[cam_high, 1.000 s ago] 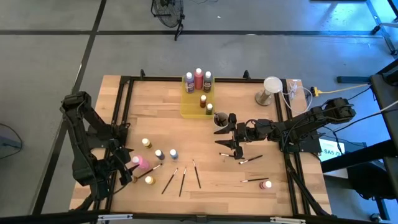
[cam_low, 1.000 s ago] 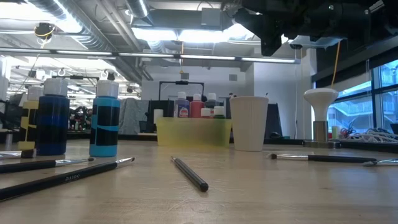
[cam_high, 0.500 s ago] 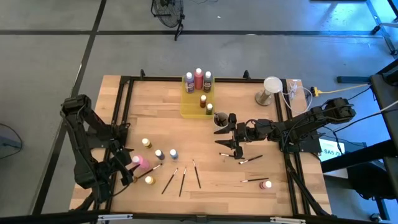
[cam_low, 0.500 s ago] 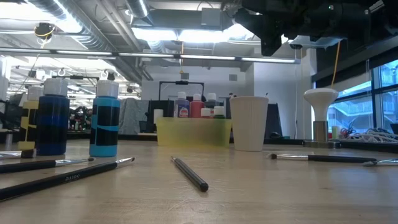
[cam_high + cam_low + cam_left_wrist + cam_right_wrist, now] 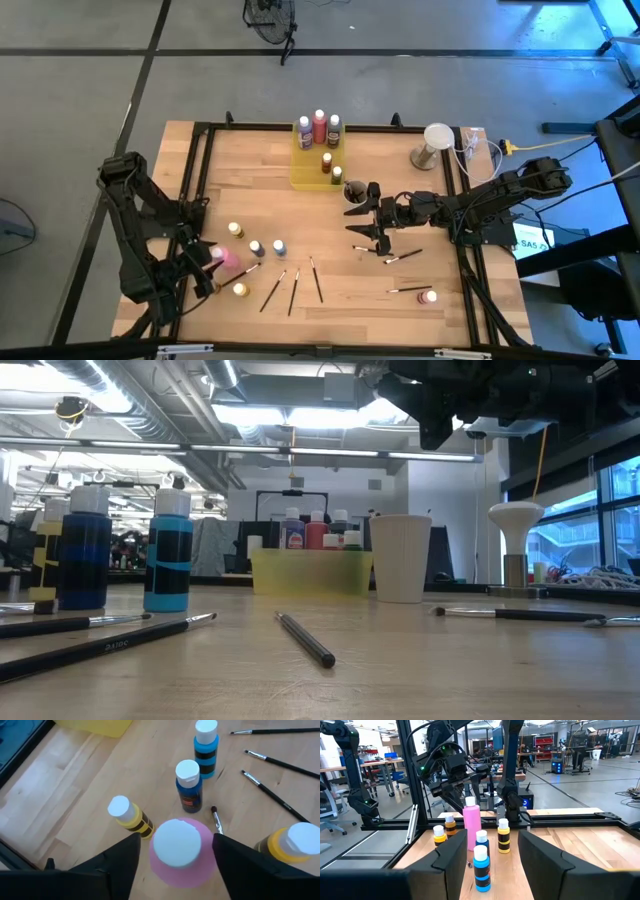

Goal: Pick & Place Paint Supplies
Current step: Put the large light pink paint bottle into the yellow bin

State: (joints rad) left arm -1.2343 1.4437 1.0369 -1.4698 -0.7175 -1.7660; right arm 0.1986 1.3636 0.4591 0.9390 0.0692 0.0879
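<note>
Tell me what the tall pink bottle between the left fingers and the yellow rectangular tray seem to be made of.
Tall pink bottle: likely matte opaque plastic, with a smooth white cap; no glare on it. Yellow rectangular tray: probably translucent plastic, since light glows through its wall in the low view. Neither is certain from looks alone.

Bare wood [image 5: 250,180] left of tray [image 5: 309,170]; bottles [image 5: 268,247] and brushes [image 5: 293,288] crowding the near strip.

Pink bottle [image 5: 176,852], white cap; blue bottles [image 5: 189,787] black-banded; yellow tray [image 5: 314,160]; dark brushes [image 5: 292,290].
</note>
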